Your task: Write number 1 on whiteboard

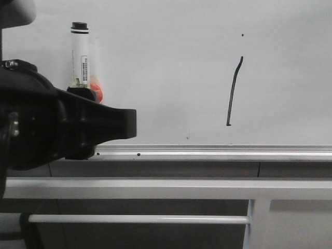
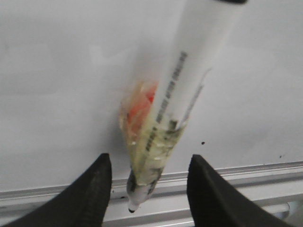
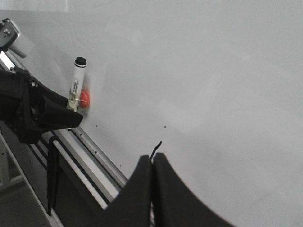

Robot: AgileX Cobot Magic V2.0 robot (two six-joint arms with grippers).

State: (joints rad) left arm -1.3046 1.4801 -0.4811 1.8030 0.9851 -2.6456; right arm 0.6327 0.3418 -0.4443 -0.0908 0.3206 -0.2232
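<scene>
The whiteboard (image 1: pixel 166 78) is big and pale grey, and it fills most of the front view. It has a shiny silver rail (image 1: pixel 218 152) along its bottom edge. The number 1 (image 1: pixel 234 93) is drawn on the right part of the board. It is a thin black line that stands almost straight up and bends a little at the top. A tiny black speck (image 1: pixel 242 35) sits just above it.

On the left side, a white marker (image 1: pixel 79 54) with a black end stands upright against the board. Clear tape and something orange (image 1: pixel 96 89) are stuck on its lower part. The left pincer (image 2: pixel 147 189) is at the marker. Its two black fingers (image 2: pixel 97 189) are spread wide, one on each side of the marker, and they do not touch it.

The right pincer (image 3: pixel 152 189) is well back from the board, away from the black line. Its two fingers (image 3: pixel 135 194) are pressed tight together and hold nothing.
</scene>
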